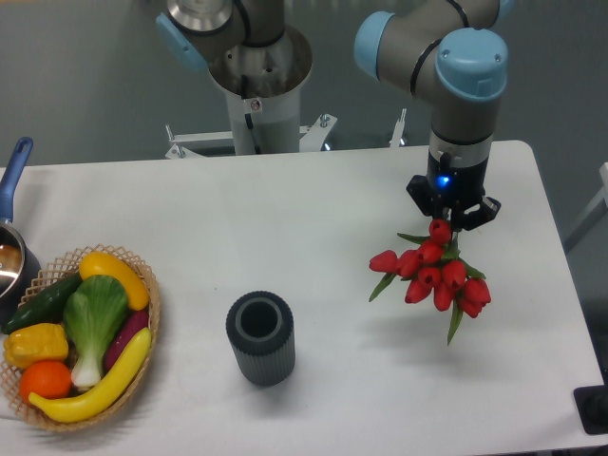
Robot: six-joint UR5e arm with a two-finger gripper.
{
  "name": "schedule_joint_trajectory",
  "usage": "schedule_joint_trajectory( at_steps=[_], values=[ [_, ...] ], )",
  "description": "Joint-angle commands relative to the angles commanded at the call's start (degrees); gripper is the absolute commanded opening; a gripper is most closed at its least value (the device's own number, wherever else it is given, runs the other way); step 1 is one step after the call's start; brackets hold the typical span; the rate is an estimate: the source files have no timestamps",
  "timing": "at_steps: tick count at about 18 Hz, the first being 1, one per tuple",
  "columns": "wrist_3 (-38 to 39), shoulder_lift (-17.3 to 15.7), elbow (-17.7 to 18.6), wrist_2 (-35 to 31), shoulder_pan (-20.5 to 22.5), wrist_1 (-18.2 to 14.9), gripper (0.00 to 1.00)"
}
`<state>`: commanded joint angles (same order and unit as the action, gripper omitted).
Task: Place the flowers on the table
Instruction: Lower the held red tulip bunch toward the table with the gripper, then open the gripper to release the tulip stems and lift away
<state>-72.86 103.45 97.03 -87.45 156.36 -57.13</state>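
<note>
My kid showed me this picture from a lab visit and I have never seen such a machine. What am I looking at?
It is a single picture from one fixed camera looking down on a white table. The grey and blue jointed thing is a robot arm; its gripper has jaws closed on a bunch of red tulips, the flowers, holding them near the table's right side. In the middle stands a dark grey ribbed cup. At left a wicker basket holds toy fruit and vegetables, beside a pot with a blue handle.
</note>
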Motion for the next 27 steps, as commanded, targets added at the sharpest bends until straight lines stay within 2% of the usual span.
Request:
schedule_joint_trajectory(
  at_steps=[5,9,15,18,21,22,23,24,27],
  values=[
    [0.27,0.88,0.35,-0.09,-0.18,0.18,0.00],
    [0.62,3.60,0.53,-1.05,-1.67,0.62,0.00],
    [0.62,6.94,0.79,-1.67,-3.69,0.70,0.08],
    [0.53,7.56,0.79,-1.58,-4.22,0.70,0.20],
    [0.53,7.74,0.79,-1.58,-4.22,0.79,0.40],
    [0.53,7.74,0.79,-1.58,-4.22,0.79,0.52],
    [0.53,7.74,0.79,-1.58,-4.22,0.97,0.81],
    [0.62,7.74,0.79,-1.58,-4.22,1.14,1.00],
    [0.44,7.30,0.70,-1.49,-4.13,1.32,1.00]
  ],
)
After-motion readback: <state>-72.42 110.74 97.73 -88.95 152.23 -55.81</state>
